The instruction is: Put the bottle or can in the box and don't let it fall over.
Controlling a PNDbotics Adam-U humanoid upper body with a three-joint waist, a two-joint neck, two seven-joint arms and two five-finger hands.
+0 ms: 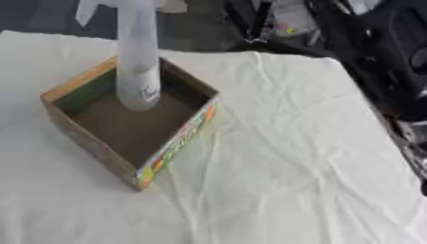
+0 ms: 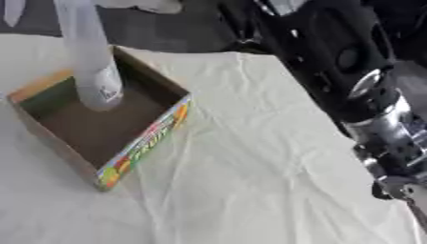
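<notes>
A white spray bottle [image 1: 137, 71] is held upright in the air over an open cardboard box [image 1: 175, 143]. Its trigger head reaches the top edge of the view. My right hand holds the bottle near its top. The box has brown walls and one colourfully printed side, and it sits on the left part of the table. My right arm [image 2: 367, 105], black with silver joints, runs down the right side of the right eye view, well clear of the box. A joint of my right arm [image 2: 399, 188] shows at the lower right edge. My left hand appears in neither view.
A wrinkled white cloth [image 1: 292, 167] covers the table, bare to the right of and in front of the box. Dark equipment and cables [image 1: 283, 24] lie beyond the far table edge.
</notes>
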